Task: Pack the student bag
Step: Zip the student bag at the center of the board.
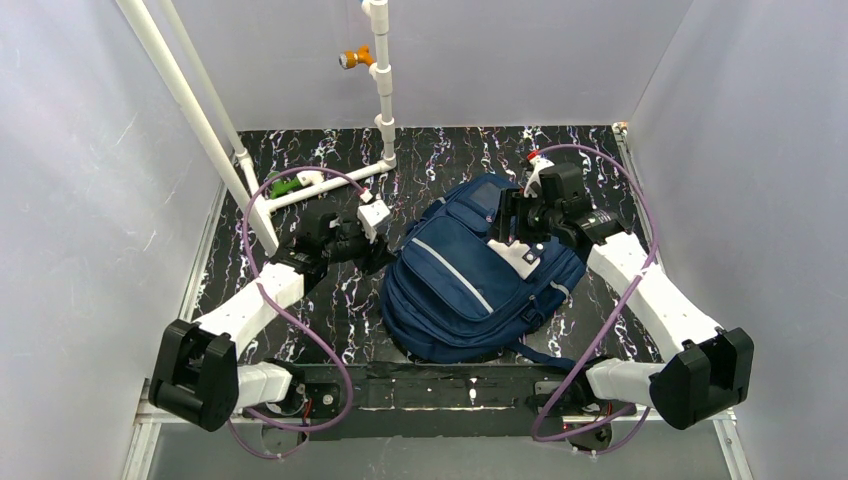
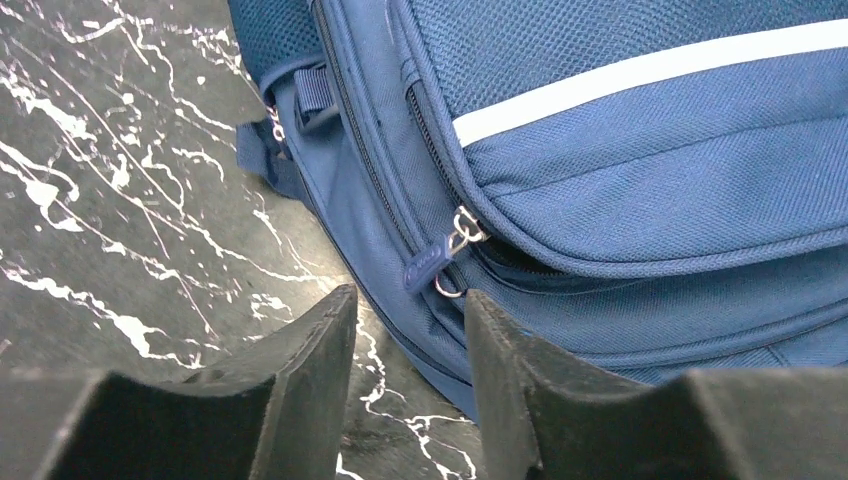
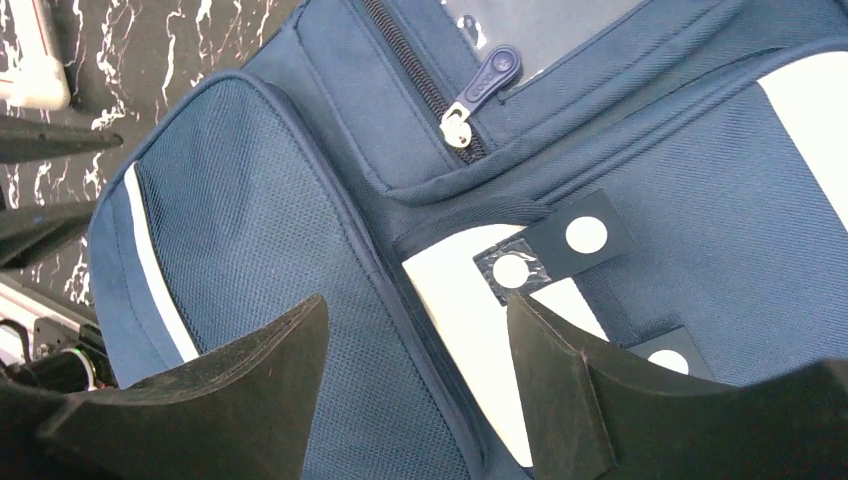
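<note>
**A:** Which step does this look like?

**B:** Opening up, most likely. The student bag [image 1: 470,290] lies flat on the tabletop [image 2: 120,200], and no compartment is laid open. The left claw [image 2: 410,300] is partly open and grips nothing, low at the bag's side. A zip pull [image 2: 425,265] sits just ahead of its fingertips, in line with the gap.

**A:** And the other one?

**B:** The right claw [image 3: 417,302] is also parted and empty, poised above the front pocket. The white patch [image 3: 455,300] lies directly beneath its gap. A second zip pull [image 3: 485,80] is farther ahead of it, well clear of the fingers.

**A:** So the next move?

**B:** Probably the left claw goes forward and pinches that small tab squarely, while the right presses down on the fabric to brace it. The tab looks thin and floppy, so alignment matters.

**A:** Counts?

**B:** One bag and two claws. Two zip pulls in all, one in each wrist view. Three white dots sit on black tabs [image 3: 585,235] by the patch.
</note>
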Tool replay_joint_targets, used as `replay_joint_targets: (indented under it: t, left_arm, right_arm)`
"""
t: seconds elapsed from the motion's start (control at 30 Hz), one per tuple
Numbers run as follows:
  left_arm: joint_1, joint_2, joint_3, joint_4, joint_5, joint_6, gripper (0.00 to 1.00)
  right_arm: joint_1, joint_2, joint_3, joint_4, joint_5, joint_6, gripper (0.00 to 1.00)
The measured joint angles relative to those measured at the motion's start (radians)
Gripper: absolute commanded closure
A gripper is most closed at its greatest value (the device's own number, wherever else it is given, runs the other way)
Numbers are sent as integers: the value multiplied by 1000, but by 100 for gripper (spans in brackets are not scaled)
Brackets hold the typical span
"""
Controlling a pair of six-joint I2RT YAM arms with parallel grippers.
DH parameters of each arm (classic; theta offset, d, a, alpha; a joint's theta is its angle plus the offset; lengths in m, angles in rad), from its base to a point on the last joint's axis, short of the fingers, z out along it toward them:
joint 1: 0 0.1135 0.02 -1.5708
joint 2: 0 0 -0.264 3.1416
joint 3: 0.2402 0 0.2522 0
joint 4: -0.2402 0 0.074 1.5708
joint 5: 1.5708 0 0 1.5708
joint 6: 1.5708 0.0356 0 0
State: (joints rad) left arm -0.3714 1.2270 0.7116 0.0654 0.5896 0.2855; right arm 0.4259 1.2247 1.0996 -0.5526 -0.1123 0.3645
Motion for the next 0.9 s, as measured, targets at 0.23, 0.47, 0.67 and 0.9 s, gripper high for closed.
replay_joint_targets:
  t: [0.23,0.47,0.67,0.9]
  left_arm:
    - [3,24,8,38,72,77,64]
    - [3,110,81,0,201,105,73]
    - [6,159,133,-88,242,158,87]
    - [10,159,138,-121,236,205,100]
  right_arm:
    - [-13,-29,-18,5,-41,-32,27]
    - [-14,-39,-36,13,-69,-32,27]
    - [-14,-39,-36,27,-81,-32,26]
    - [-14,-13,-36,36,-108,-39,27]
